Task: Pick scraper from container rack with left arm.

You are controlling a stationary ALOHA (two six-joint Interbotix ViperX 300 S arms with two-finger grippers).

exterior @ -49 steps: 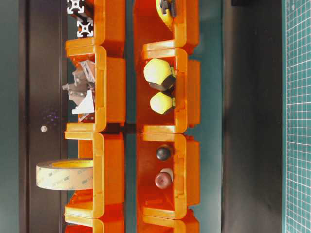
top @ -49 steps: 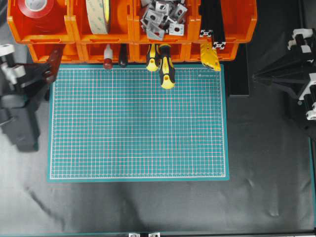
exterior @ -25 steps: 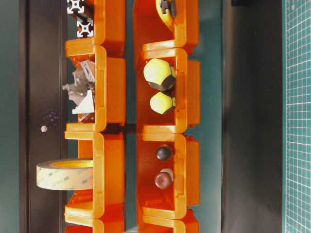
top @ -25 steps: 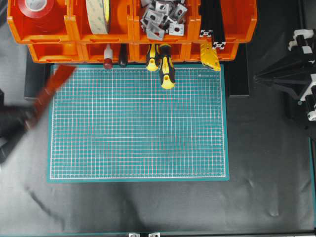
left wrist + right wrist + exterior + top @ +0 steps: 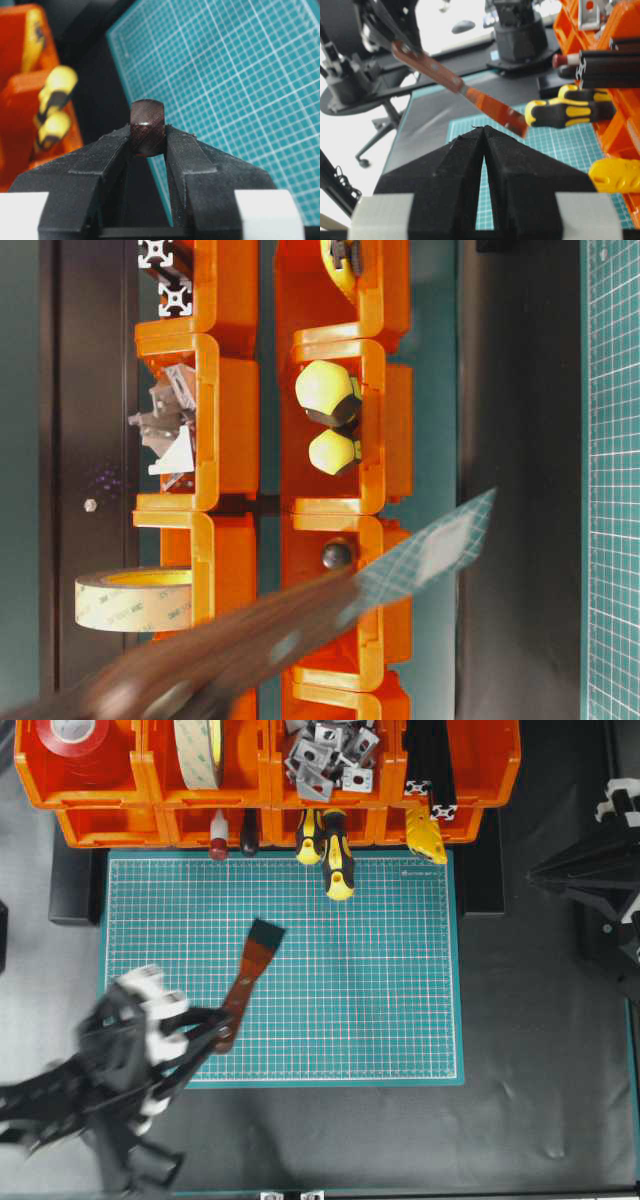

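Scraper [image 5: 247, 982] hung clear of the container rack [image 5: 260, 780], clamped by its reddish-brown handle end between the black fingers [image 5: 107, 150] of the left tool [image 5: 215, 1030]. In the left wrist view the rounded butt of the handle sat pinched at the fingertips, the jaws closed tight on it. From overhead, the left arm [image 5: 90, 1090] came in from the near left corner of the surface, blurred, with the handle over the near left part of the green mat [image 5: 380, 980] and the dark blade pointing away toward the rack, its tip over the mat's left half. The table-level view showed the blade slanting across in front of the orange bins, its face mirroring the mat's grid.

Farther back, along the mat's far edge, two yellow-and-black screwdrivers [image 5: 330, 850] stuck out of a front bin, with a small red-knobbed tool [image 5: 218, 848] and a dark-knobbed one beside it in the next bin to the left. The rear bins held red tape [image 5: 75, 740], a roll of pale tape [image 5: 200, 750], grey metal brackets [image 5: 325, 755] and black extrusions [image 5: 430, 765].

At the surface's right edge the right tool [image 5: 484, 132] stood well apart from all this, its fingers pressed together on nothing.
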